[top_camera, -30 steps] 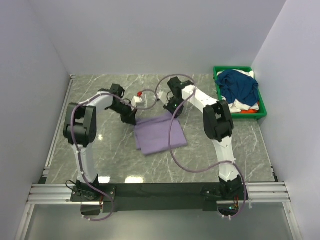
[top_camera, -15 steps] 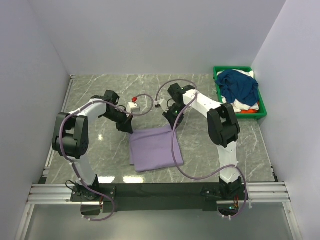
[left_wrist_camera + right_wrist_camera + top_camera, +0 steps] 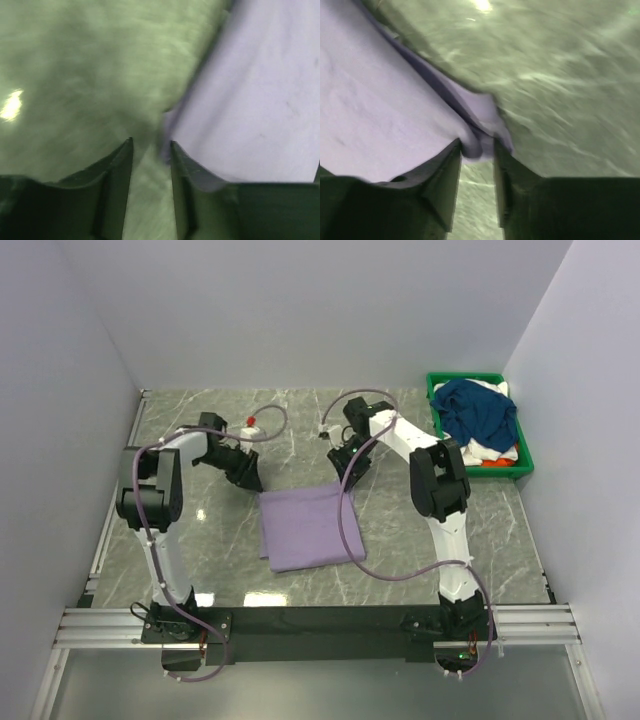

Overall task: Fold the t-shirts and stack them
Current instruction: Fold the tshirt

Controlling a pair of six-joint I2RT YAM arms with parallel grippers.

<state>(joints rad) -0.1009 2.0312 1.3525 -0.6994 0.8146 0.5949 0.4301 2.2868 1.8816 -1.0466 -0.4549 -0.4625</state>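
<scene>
- The lavender t-shirt [image 3: 308, 527] lies folded flat on the marble table [image 3: 480, 530] between the arms, with its far corners at the two grippers.
- The right gripper [image 3: 476, 142] is opening around a bunched far corner. A pull from there could drag the layers apart and spoil the fold.
- The left gripper [image 3: 151, 142] stands narrow, the other corner against one finger's inner face. I cannot tell whether it grips, and a one-sided pull would skew the rectangle.
- The navy t-shirt [image 3: 480, 410] waits in the green bin [image 3: 433, 400]. It would stack badly on a crooked base.
</scene>
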